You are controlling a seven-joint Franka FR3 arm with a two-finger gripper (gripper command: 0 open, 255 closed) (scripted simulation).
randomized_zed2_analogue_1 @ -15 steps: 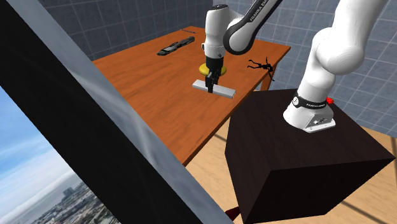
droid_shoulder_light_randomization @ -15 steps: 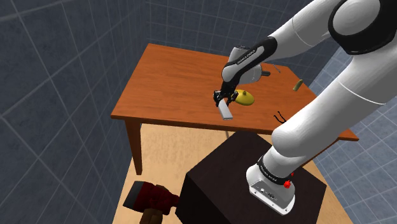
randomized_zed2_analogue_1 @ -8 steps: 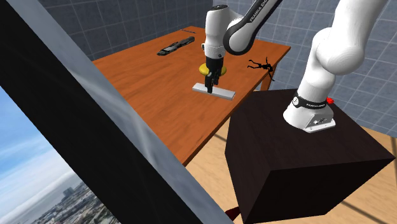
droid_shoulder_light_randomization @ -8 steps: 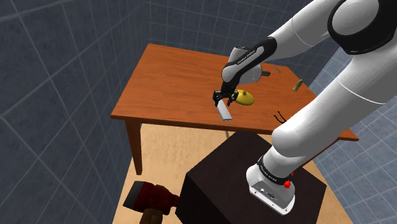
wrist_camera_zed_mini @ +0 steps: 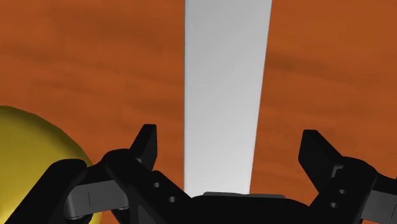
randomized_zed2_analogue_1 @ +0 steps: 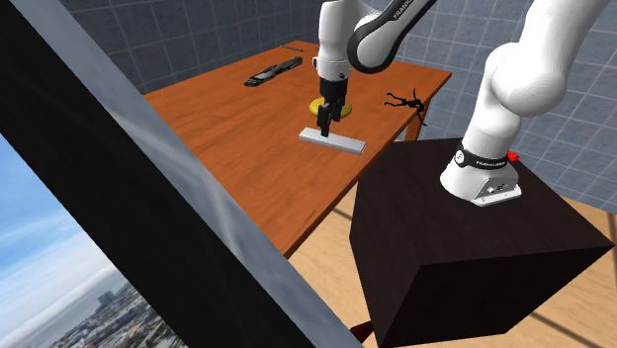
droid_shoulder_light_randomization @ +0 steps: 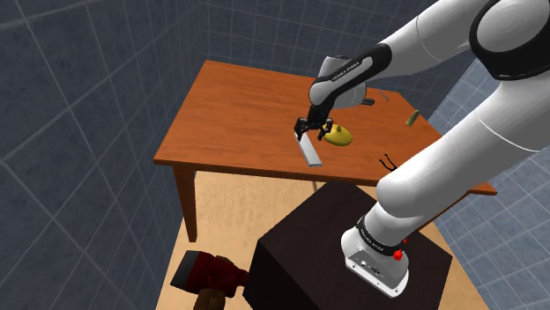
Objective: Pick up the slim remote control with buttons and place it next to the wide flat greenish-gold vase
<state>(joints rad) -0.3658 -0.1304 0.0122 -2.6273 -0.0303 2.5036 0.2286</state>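
The slim remote, drawn as a plain pale grey bar [droid_shoulder_light_randomization: 310, 151] [randomized_zed2_analogue_1: 333, 141] [wrist_camera_zed_mini: 222, 95], lies flat on the brown wooden table [droid_shoulder_light_randomization: 229, 114] [randomized_zed2_analogue_1: 227, 119]. Right beside it sits the low greenish-gold vase [droid_shoulder_light_randomization: 338, 136] [randomized_zed2_analogue_1: 315, 105] [wrist_camera_zed_mini: 32, 146]. My gripper [droid_shoulder_light_randomization: 308, 129] [randomized_zed2_analogue_1: 324, 124] [wrist_camera_zed_mini: 231, 141] hovers just above the end of the remote nearest the vase. Its black fingers [wrist_camera_zed_mini: 147, 137] stand wide apart on either side of the bar without touching it.
A dark elongated object [randomized_zed2_analogue_1: 274, 71] lies at the table's far end. A small black figure [droid_shoulder_light_randomization: 386, 162] [randomized_zed2_analogue_1: 403, 100] stands near the table edge by the stand [droid_shoulder_light_randomization: 353, 255]. A small olive piece [droid_shoulder_light_randomization: 411, 118] lies farther back. A dark red object [droid_shoulder_light_randomization: 207, 273] sits on the floor.
The fingers have opened and let go of the remote, which now rests on the table. The hand has risen a little above it.
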